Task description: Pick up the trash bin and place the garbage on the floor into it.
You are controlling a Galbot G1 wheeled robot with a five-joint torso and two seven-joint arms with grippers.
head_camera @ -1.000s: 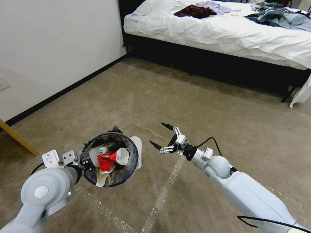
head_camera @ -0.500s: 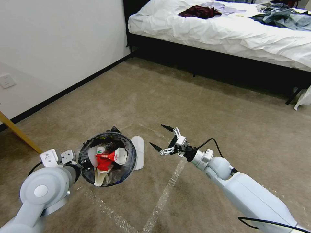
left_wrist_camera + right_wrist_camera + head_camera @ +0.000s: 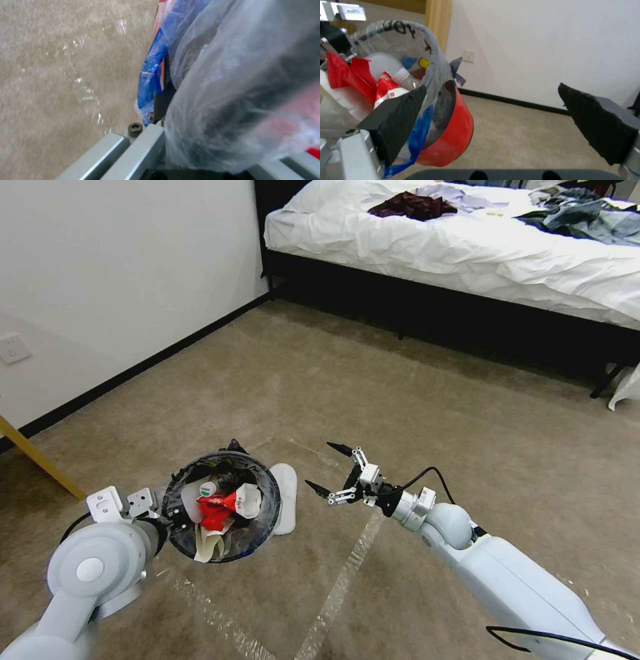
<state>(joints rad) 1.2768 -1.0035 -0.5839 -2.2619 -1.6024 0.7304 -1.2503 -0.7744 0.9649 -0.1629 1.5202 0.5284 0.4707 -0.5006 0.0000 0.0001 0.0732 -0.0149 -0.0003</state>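
Lying just beyond the trash bin [image 3: 220, 507], apparently lengthwise, a white slipper [image 3: 285, 499] sits nearer the wide-open right gripper [image 3: 328, 469] (left gripper [image 3: 175, 511] clamps the rim).

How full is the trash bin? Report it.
Nearly full: the trash bin, held up by the left tool, shows red wrappers, white paper and a bottle piled close to its rim.

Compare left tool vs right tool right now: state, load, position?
Left tool is shut on the trash bin rim, holding it above the floor; right tool is open and empty.
Left sits at the bin's near-left edge; right hovers apart, right of the bin, beyond the white slipper.
Both are held low over the carpet.
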